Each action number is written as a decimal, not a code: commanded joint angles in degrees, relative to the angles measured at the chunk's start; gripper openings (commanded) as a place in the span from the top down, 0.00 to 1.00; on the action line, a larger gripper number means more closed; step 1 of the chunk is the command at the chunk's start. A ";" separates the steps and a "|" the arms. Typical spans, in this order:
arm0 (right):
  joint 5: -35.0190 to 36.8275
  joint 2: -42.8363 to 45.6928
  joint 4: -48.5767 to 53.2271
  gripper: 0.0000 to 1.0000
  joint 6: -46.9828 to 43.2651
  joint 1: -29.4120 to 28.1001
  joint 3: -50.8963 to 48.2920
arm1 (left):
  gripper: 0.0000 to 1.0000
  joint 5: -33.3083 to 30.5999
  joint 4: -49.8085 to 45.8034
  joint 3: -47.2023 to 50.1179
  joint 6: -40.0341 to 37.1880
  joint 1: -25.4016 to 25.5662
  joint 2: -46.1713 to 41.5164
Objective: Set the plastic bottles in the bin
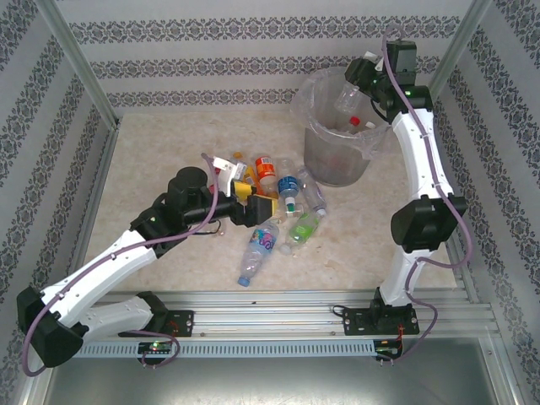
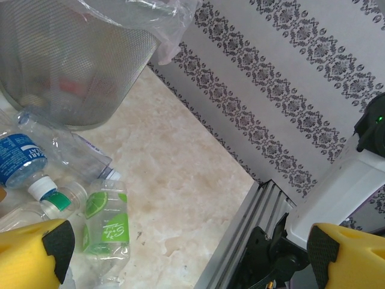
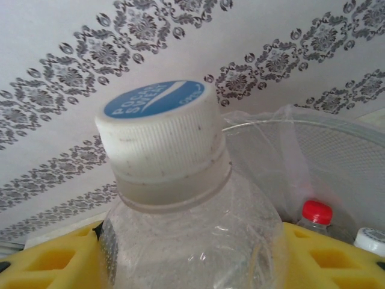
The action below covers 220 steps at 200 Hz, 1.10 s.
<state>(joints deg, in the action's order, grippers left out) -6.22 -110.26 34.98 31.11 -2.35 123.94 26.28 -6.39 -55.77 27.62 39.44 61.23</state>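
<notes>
Patterned walls enclose beige counter (image 1: 152, 152). Right hand (image 1: 361, 83) pinches white-capped bottle (image 3: 180, 229) over mouth of grey bin (image 1: 333, 160); red-capped bottle (image 3: 316, 217) lies inside. Left hand (image 1: 253, 201) spread wide, empty, low over loose plastic bottles (image 1: 291, 215) clustered beside bin base.

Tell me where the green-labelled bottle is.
From above, the clear plastic green-labelled bottle lies on its side at the pile's right edge, nearer the arms than the tall grey bin, next to a clear blue-labelled bottle.
</notes>
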 commanded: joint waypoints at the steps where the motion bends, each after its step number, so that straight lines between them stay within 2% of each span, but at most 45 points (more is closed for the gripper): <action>1: 3.34 -2.26 0.76 0.40 -1.66 0.32 3.91 | 0.00 0.16 0.06 -1.98 -1.40 0.64 0.79; 30: 5.38 -6.82 3.97 0.39 -2.71 -0.32 10.58 | 0.00 0.52 0.83 -1.66 0.00 0.68 0.64; 73: 6.75 -12.16 6.26 0.28 -3.04 -1.76 15.61 | 0.00 -0.22 0.17 0.06 1.97 0.72 -1.07; 111: 6.09 -12.89 6.74 0.18 -3.20 -2.22 15.81 | 0.00 -2.12 -3.03 0.03 0.79 0.73 -2.75; 160: 4.12 -8.37 8.22 0.15 -5.32 -1.69 14.19 | 0.00 -2.62 -4.15 0.28 0.46 0.68 -2.36; 220: -4.56 4.42 5.29 0.14 -8.10 -1.56 -0.42 | 0.00 -4.08 -7.35 0.31 -1.56 0.73 -1.82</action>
<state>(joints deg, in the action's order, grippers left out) -5.58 -112.68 42.09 25.36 -4.25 128.35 23.62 -10.28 -55.83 28.47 39.44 59.20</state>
